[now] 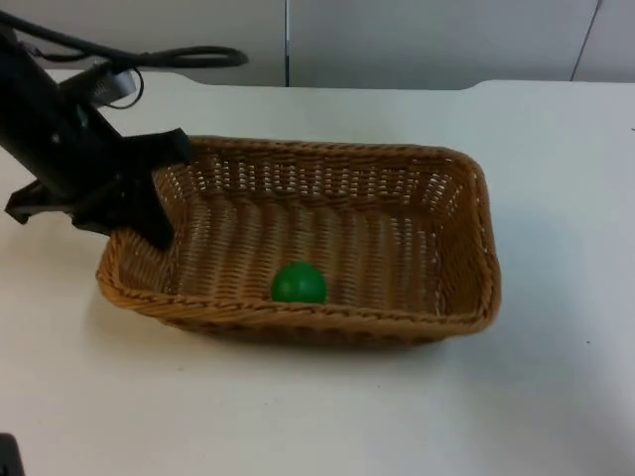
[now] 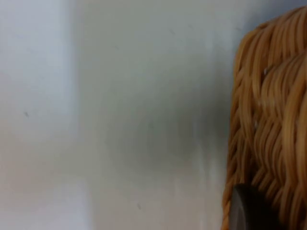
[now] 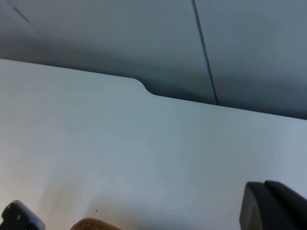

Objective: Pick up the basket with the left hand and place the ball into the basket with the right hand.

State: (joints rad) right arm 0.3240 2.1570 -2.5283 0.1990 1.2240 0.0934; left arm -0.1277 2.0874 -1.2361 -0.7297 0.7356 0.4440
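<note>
Lengthwise, the rectangular wicker basket [image 1: 437, 238] is laid across the white table [image 1: 556, 159], its long axis running left to right in the top view. The green ball [image 1: 298, 284] is seen inside it, against the near long wall. The left gripper [image 1: 149, 213] is reached down over the basket's left short rim and is clenched on it. The right gripper [image 3: 139, 218] is held spread above the table, near the grey partition wall [image 3: 144, 38]
</note>
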